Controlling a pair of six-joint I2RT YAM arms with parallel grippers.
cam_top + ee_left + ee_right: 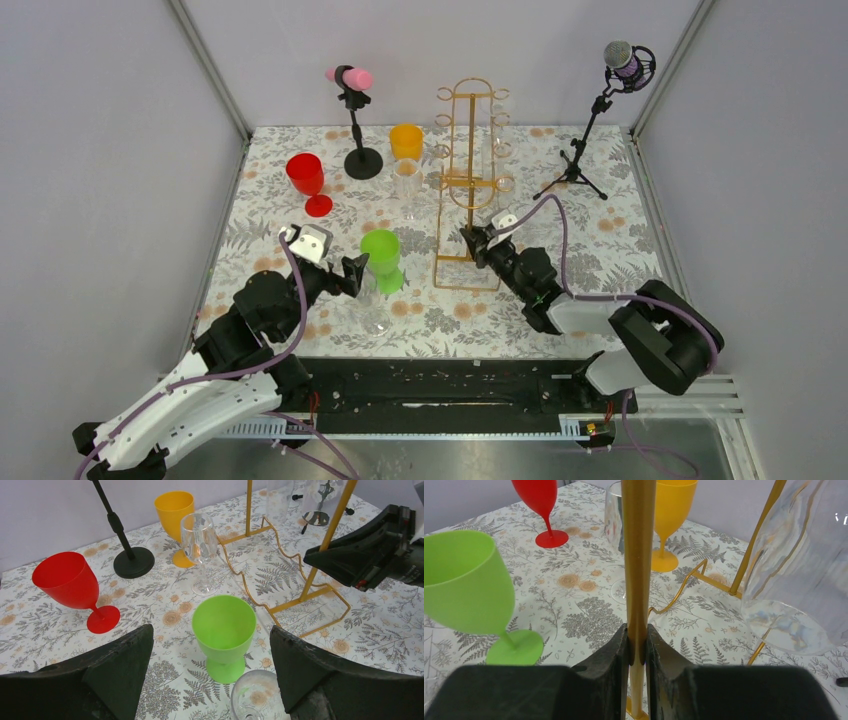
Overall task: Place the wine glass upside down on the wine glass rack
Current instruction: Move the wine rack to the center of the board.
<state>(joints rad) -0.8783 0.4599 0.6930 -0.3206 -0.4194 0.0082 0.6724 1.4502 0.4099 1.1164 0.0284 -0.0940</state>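
Gold wine glass rack [638, 555] pinched at post by right gripper [637, 636] — we judge steadying; left gripper [211, 636] spread wide facing green glass [222, 627] — ready to grab.

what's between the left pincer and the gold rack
The green glass stands between the left pincer and the gold rack, clearest in the top view. The left wrist view shows it just ahead of the open pincer.
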